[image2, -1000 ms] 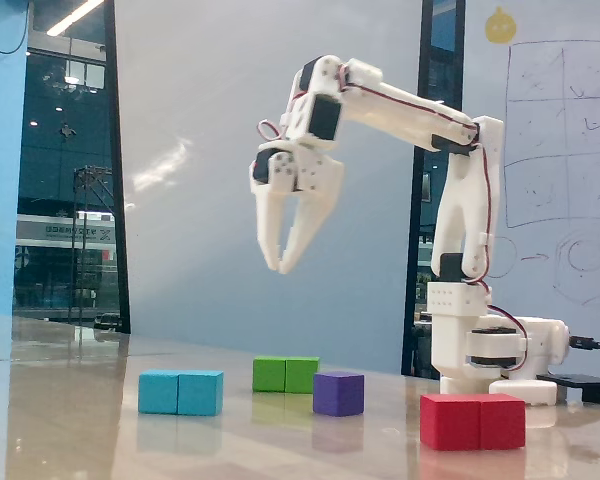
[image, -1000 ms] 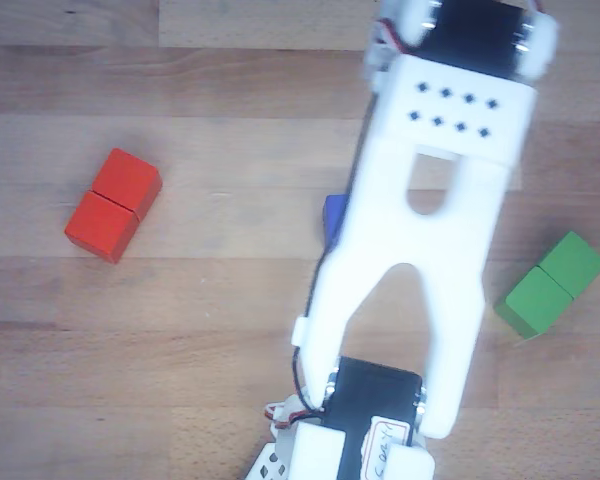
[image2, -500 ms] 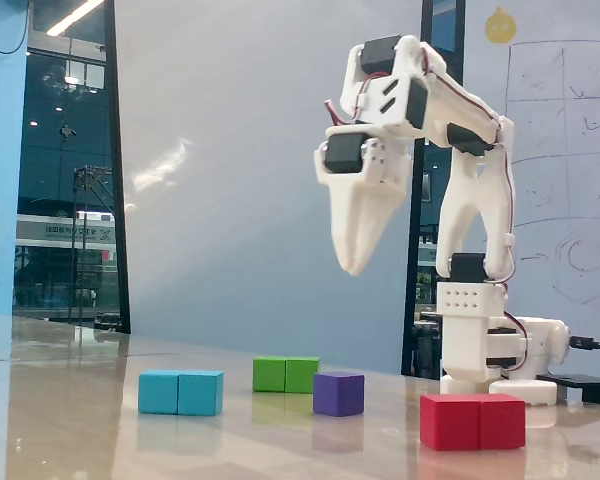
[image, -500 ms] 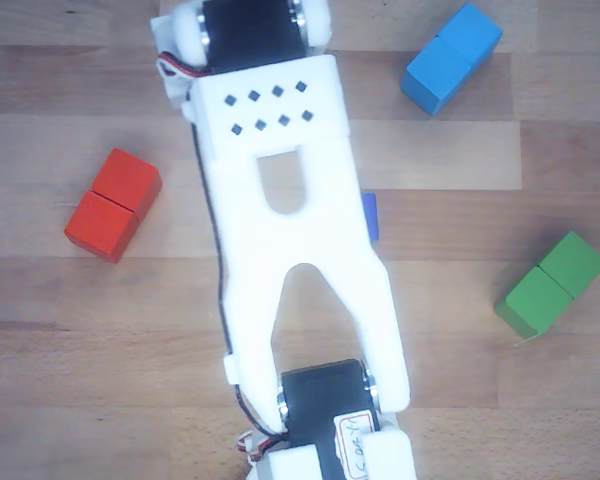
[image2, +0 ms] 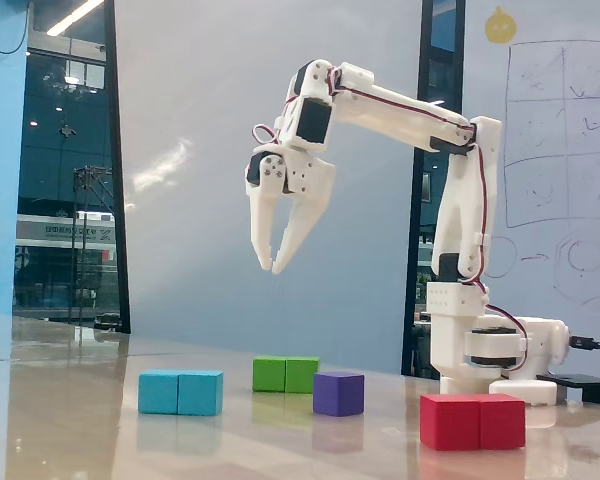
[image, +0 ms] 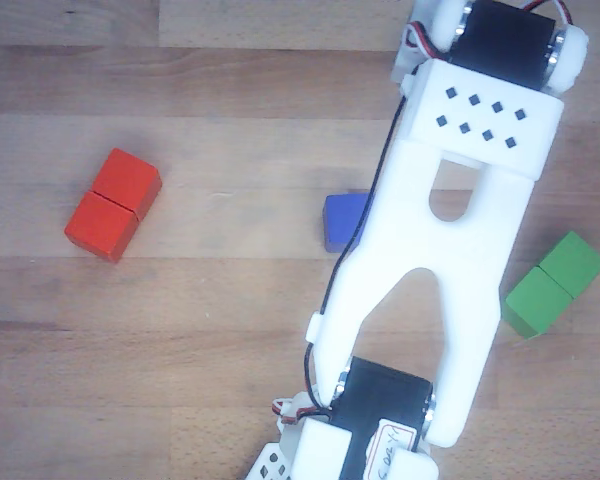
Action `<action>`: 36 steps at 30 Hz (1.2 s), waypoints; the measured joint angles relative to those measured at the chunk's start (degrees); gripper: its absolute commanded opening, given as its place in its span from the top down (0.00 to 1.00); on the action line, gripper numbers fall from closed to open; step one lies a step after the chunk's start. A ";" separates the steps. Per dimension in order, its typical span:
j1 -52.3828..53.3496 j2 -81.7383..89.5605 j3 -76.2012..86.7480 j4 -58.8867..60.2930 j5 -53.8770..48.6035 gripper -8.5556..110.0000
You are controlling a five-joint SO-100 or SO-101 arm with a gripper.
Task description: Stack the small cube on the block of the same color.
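Observation:
In the fixed view the small dark blue cube (image2: 338,393) sits on the table, just right of the green double block (image2: 286,374). The sky-blue elongated block (image2: 180,392) lies further left, apart from the cube. My gripper (image2: 272,268) hangs high above the table, over the space between the sky-blue block and the cube. It points down with its fingertips together and holds nothing. In the other view the cube (image: 342,220) shows at the arm's left edge, partly covered by the white arm (image: 460,250). The sky-blue block does not show there.
A red double block (image2: 473,421) lies at the front right of the fixed view and at the left of the other view (image: 113,204). The green block (image: 554,284) lies right of the arm there. The arm's base (image2: 485,350) stands at the back right.

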 measured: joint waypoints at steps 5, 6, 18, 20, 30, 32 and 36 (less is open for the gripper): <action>-9.05 0.00 0.00 0.00 0.00 0.93; -11.43 0.00 0.00 0.00 0.00 0.93; -16.70 0.26 0.00 -1.93 0.00 0.93; -16.26 1.67 0.00 -4.31 0.00 0.93; -13.01 17.67 14.77 -19.95 0.00 0.93; -13.01 22.32 21.71 -23.55 0.00 0.93; -13.01 32.34 37.35 -30.94 -0.09 0.93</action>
